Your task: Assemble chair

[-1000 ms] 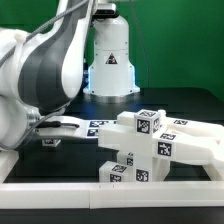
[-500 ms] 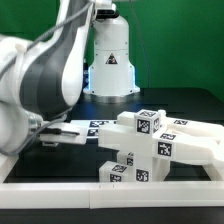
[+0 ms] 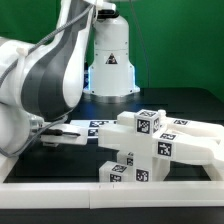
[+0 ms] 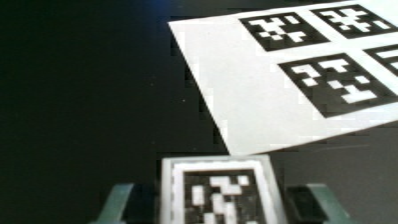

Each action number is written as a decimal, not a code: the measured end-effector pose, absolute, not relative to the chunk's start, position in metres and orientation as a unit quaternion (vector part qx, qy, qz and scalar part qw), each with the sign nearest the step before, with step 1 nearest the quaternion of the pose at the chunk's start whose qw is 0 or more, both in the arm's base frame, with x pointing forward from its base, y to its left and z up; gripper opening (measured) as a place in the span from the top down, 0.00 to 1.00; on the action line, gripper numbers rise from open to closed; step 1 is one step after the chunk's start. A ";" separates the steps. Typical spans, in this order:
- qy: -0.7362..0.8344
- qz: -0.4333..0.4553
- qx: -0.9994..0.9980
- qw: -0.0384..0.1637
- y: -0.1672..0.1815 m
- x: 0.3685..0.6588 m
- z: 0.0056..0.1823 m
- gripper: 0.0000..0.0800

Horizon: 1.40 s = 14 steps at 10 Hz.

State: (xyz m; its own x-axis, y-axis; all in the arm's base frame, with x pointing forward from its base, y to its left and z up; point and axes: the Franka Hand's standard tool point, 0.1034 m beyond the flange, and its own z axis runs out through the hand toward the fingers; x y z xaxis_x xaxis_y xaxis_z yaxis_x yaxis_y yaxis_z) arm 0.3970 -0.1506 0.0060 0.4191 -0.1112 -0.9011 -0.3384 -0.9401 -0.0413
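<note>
Stage: mid-assembly — white blocky plastic chair structure with square tags [image 3: 150, 145] partly joined on dark worktop [image 3: 190, 105], exterior view's right | Jaws [image 4: 217, 203]: flanking small white tagged chair piece [image 4: 217, 190], grip not yet certain | Left: loose piece to fit — beside flat white marker board [image 4: 302, 65]
</note>
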 end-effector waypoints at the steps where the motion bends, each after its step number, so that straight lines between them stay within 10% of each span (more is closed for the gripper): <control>1: 0.134 0.520 -0.836 0.108 -0.150 0.398 0.006 0.65; 5: 0.096 0.424 -0.894 0.110 -0.134 0.442 0.078 0.65; 9: 0.095 0.306 -0.944 0.083 -0.130 0.457 0.087 0.65; 12: 0.050 0.148 -0.986 0.061 -0.070 0.494 0.152 0.65; 14: 0.051 0.085 -0.993 0.056 -0.053 0.492 0.159 0.65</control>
